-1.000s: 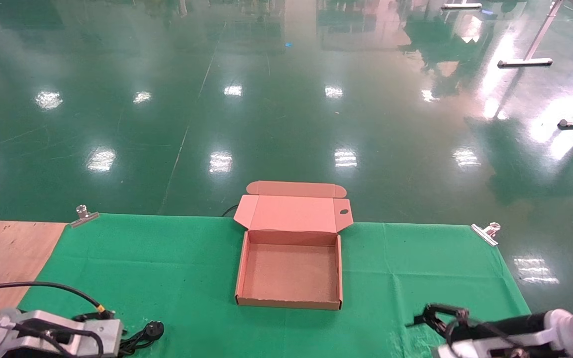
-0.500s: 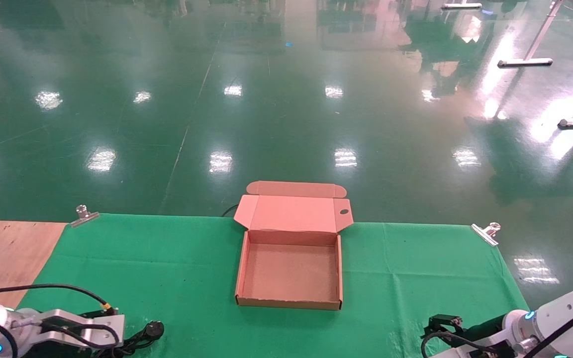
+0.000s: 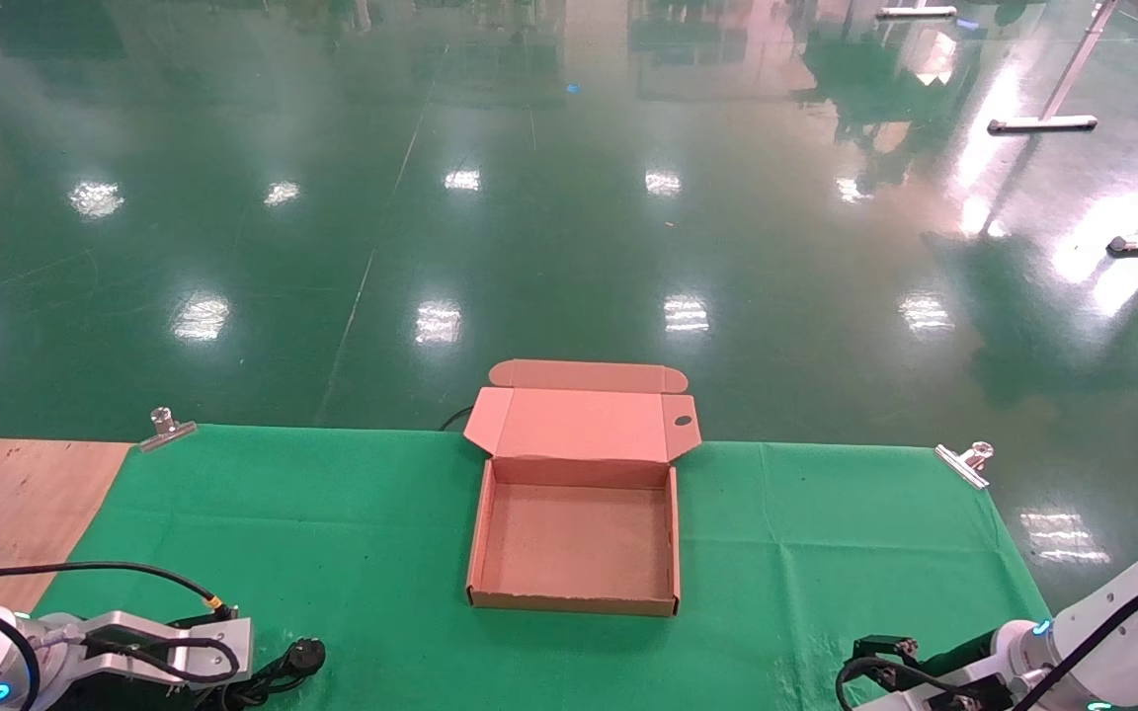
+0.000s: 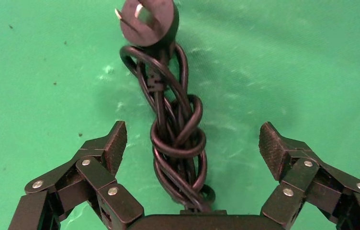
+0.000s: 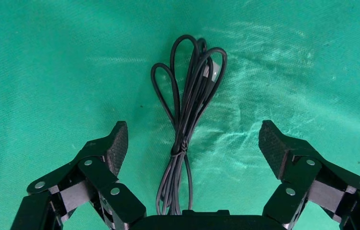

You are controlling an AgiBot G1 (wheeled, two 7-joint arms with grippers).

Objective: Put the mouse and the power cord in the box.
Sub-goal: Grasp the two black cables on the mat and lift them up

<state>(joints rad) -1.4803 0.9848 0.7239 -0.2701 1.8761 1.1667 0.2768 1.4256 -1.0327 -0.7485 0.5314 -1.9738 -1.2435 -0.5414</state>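
Black left hand (image 4: 192, 143) spread, straddling power cord (image 4: 175, 129).

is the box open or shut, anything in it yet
Open and empty: the box has its lid folded back, and its bare cardboard floor shows. The power cord lies on the cloth.

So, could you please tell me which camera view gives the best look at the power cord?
The left wrist view: the power cord lies coiled on the green cloth between the left gripper and its open fingers, plug showing. The head view shows only its plug end. The right wrist view shows none of it.
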